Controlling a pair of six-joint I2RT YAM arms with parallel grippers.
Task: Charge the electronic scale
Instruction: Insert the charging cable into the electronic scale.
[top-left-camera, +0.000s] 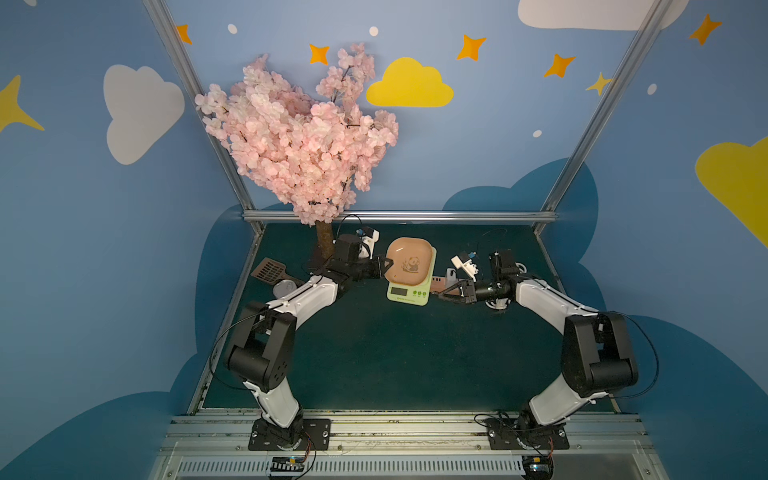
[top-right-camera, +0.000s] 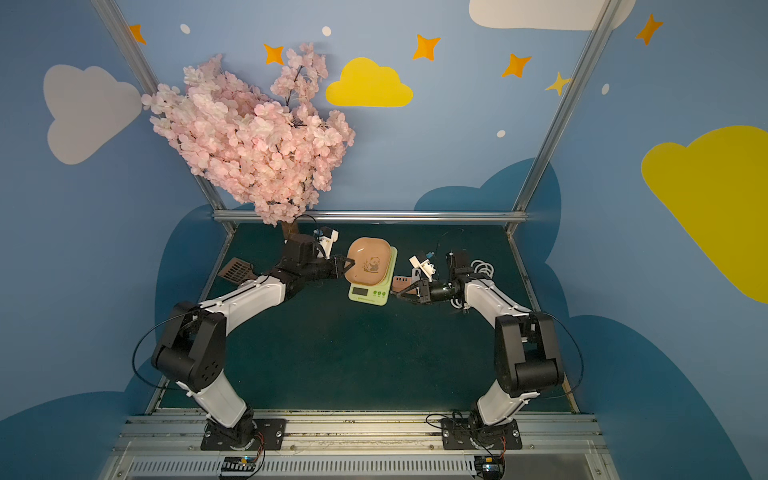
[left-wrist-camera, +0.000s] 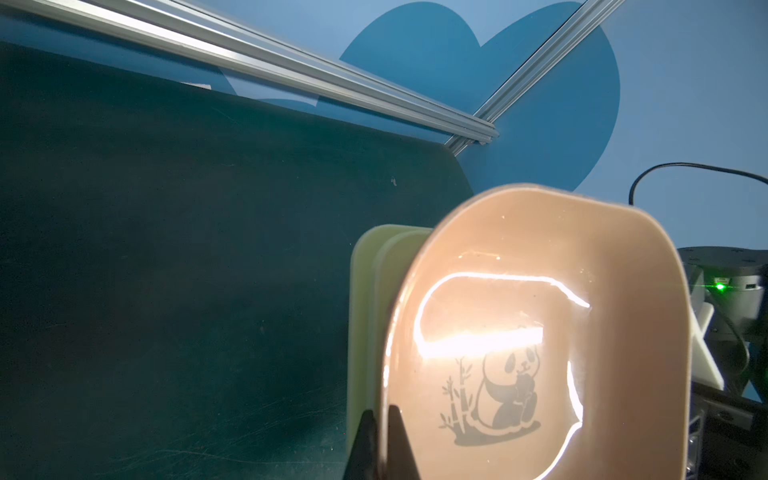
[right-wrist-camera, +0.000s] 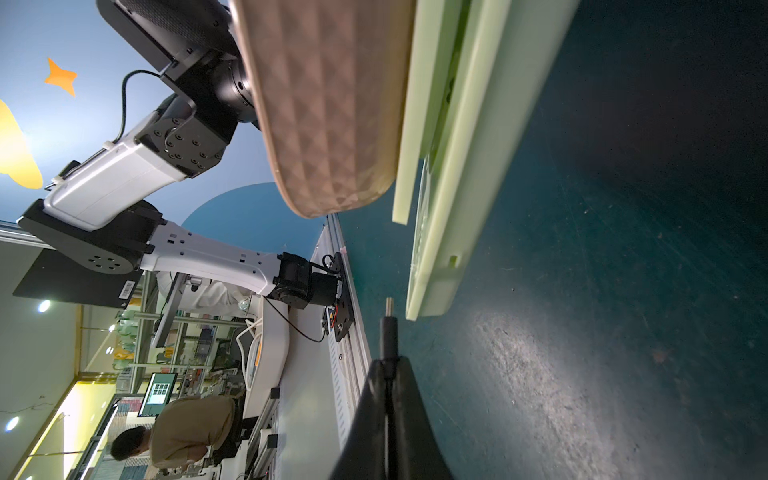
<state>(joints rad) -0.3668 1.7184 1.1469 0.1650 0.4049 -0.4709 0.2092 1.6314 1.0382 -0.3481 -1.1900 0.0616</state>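
Electronic scale (top-left-camera: 408, 291): left claw (left-wrist-camera: 383, 419) clamps its tray (left-wrist-camera: 540, 311) rim; right claw (right-wrist-camera: 388, 370) grips a black plug (right-wrist-camera: 389, 332) just beside its base.

No readable text, electronic scale (top-left-camera: 407, 291) lettering too small

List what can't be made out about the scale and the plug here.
Scale display: too small to read in both top views.
Plug's cable: hidden by the right gripper, right wrist view.
Power strip: mostly behind that gripper in a top view.
Left gripper body: cut off by left wrist view's edge.
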